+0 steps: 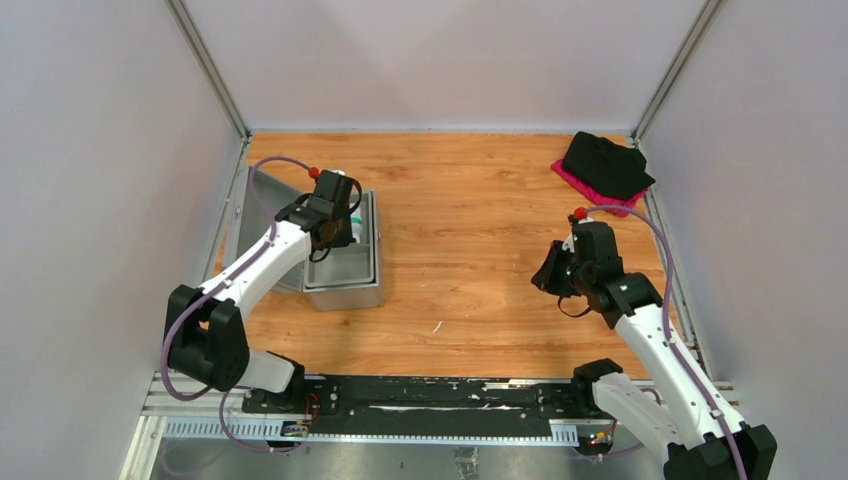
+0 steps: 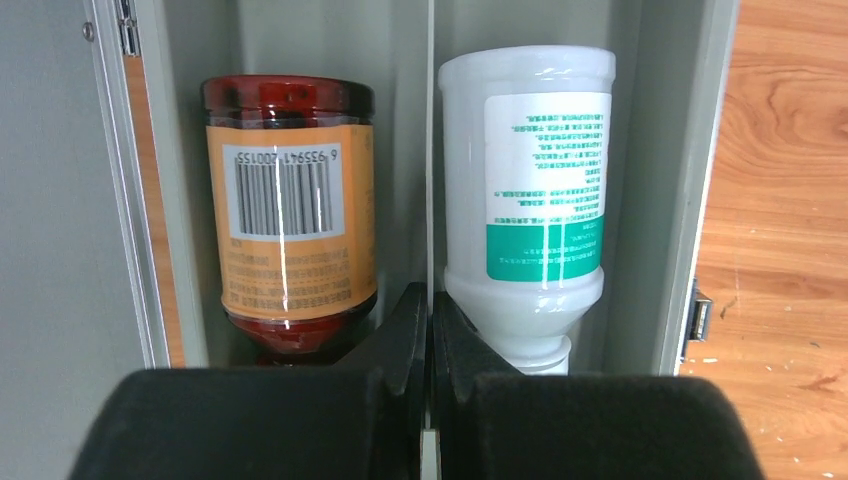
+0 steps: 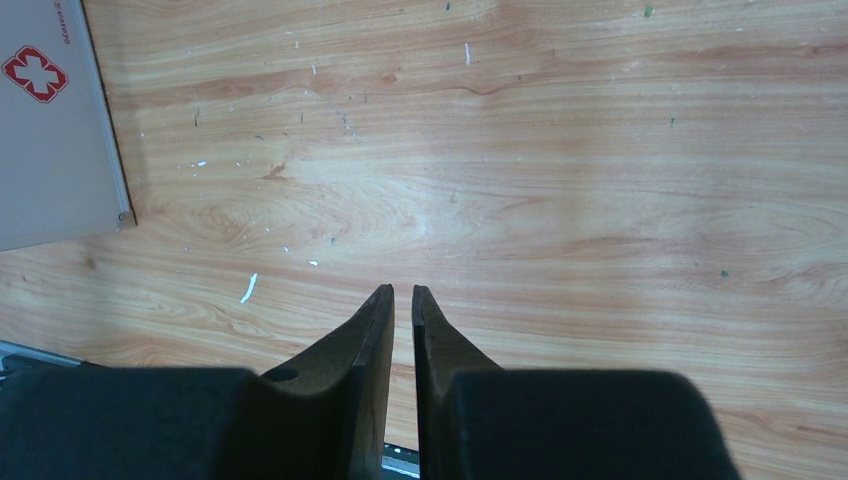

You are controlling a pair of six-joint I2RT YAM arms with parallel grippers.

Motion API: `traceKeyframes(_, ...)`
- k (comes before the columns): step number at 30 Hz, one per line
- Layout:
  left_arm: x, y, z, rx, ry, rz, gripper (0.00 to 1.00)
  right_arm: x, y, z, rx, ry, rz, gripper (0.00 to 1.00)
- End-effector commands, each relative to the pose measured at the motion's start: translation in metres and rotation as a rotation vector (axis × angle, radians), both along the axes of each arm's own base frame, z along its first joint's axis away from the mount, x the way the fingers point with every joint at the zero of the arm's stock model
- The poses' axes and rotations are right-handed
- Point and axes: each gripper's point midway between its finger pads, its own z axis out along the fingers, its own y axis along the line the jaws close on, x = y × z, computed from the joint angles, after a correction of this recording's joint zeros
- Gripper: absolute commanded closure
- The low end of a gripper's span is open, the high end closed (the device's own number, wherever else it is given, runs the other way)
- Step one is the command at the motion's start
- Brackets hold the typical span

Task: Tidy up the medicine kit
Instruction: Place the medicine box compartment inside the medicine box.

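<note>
Med kit (image 1: pixel 343 290) sits open at left of bench (image 1: pixel 480 220), amber jar (image 2: pixel 290 210) & white bottle (image 2: pixel 530 190) already inside, left tool (image 2: pixel 430 292) pressed together betw. them, right tool (image 3: pixel 403 292) a crack apart & empty, so prob. only lid left to shut.

Bright, even light from above. Thin vertical glare streaks cross the amber bottle (image 2: pixel 288 215) and white bottle (image 2: pixel 528 190). Table (image 3: pixel 600 150) shadows are faint, soft. Wrist views blur along their bottom edge.
</note>
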Motion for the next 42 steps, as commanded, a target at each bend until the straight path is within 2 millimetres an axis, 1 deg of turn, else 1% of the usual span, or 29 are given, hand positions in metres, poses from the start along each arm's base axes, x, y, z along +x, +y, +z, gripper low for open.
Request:
traceKeyframes(1,0.011,0.009,0.003,0.018,-0.044,0.037,1.00,-0.004,-0.004,-0.006,-0.002,0.015,-0.012,0.83)
traceKeyframes(6,0.012,0.008,-0.005,0.009,-0.036,0.032,1.00,-0.004,-0.005,-0.007,-0.005,0.019,-0.012,0.83)
traceKeyframes(12,0.016,-0.001,-0.017,-0.030,-0.019,0.008,1.00,-0.004,-0.005,-0.007,-0.006,0.017,-0.011,0.83)
traceKeyframes(16,0.017,-0.006,-0.021,-0.049,-0.011,-0.005,1.00,-0.005,-0.005,-0.008,-0.010,0.018,-0.012,0.83)
traceKeyframes(19,0.018,-0.009,-0.019,-0.069,-0.016,-0.009,1.00,-0.005,-0.006,-0.009,-0.012,0.019,-0.013,0.83)
traceKeyframes(24,0.018,-0.009,-0.013,-0.070,-0.031,-0.008,1.00,-0.005,-0.006,-0.009,-0.011,0.022,-0.014,0.83)
traceKeyframes(29,0.016,-0.009,-0.021,-0.064,-0.007,-0.008,1.00,-0.005,-0.006,-0.009,-0.010,0.021,-0.013,0.83)
traceKeyframes(31,0.016,-0.008,-0.023,-0.059,-0.004,-0.006,0.97,-0.006,-0.006,-0.009,-0.007,0.020,-0.014,0.83)
traceKeyframes(34,0.016,-0.004,-0.018,-0.045,-0.014,0.007,0.90,-0.006,-0.006,-0.007,-0.008,0.016,-0.016,0.82)
traceKeyframes(36,0.016,0.000,-0.013,-0.027,-0.020,0.020,0.81,-0.006,-0.006,-0.007,-0.008,0.015,-0.015,0.82)
traceKeyframes(38,0.016,0.004,-0.006,-0.012,-0.032,0.030,0.76,-0.006,-0.006,-0.008,-0.006,0.018,-0.016,0.81)
traceKeyframes(42,0.017,0.005,0.007,-0.010,-0.050,0.030,0.69,-0.006,-0.005,-0.007,-0.003,0.017,-0.018,0.81)
